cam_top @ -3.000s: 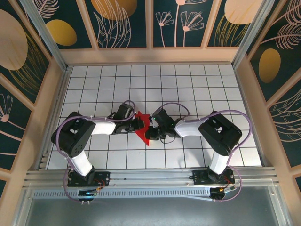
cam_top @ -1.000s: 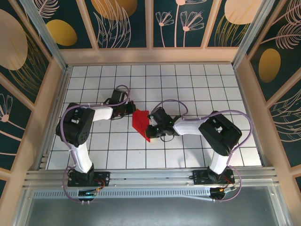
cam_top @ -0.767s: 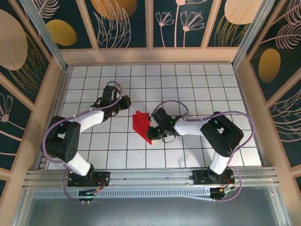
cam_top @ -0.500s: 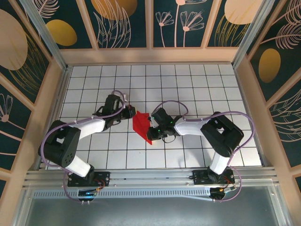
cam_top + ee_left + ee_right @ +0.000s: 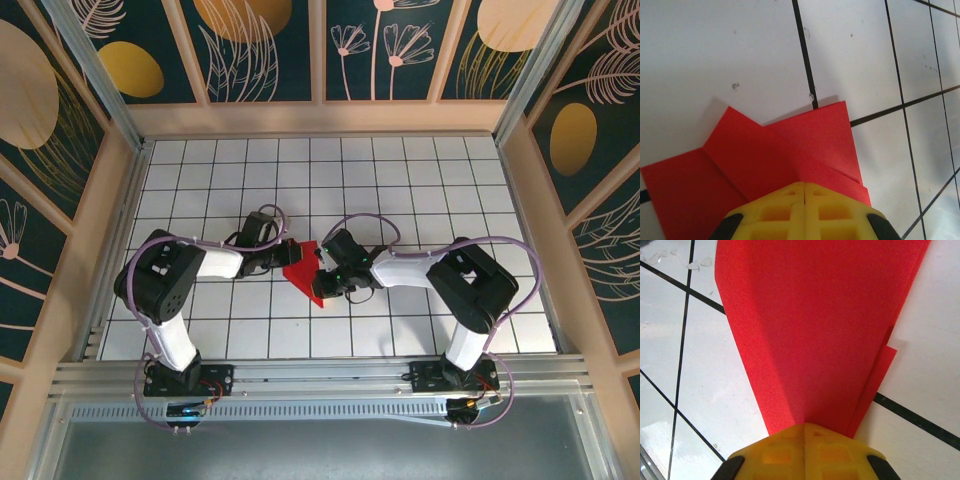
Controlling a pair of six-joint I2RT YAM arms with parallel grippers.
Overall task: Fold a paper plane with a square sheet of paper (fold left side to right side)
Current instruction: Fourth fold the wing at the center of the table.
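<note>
While it lies near the middle of the white gridded table (image 5: 400,180), the red paper (image 5: 303,282) is a creased, angular shape, narrowing to a point at the end nearer the arm bases. Seen from the left wrist, the red paper (image 5: 790,150) lies mostly flat in overlapping layers: two flaps meet in a shallow notch at its far edge, with a lower layer showing along the right side and another spreading to the left. Seen from the right wrist, the red paper (image 5: 815,330) widens away from the closed fingertips and lies nearly flat on the table, a long crease running up its left part and a thin second layer peeking out along its right edge. The left claw (image 5: 289,258) sits at the paper's upper left edge, its yellow fingertips pressed together with no gap, their tips over the red layers; I cannot tell whether any layer is caught between them. The right claw (image 5: 322,270) sits at the paper's right edge, its fingertips likewise closed tight, pressing on top of the folded paper. Black grid lines run under the paper, and both arms reach inward from either side.
</note>
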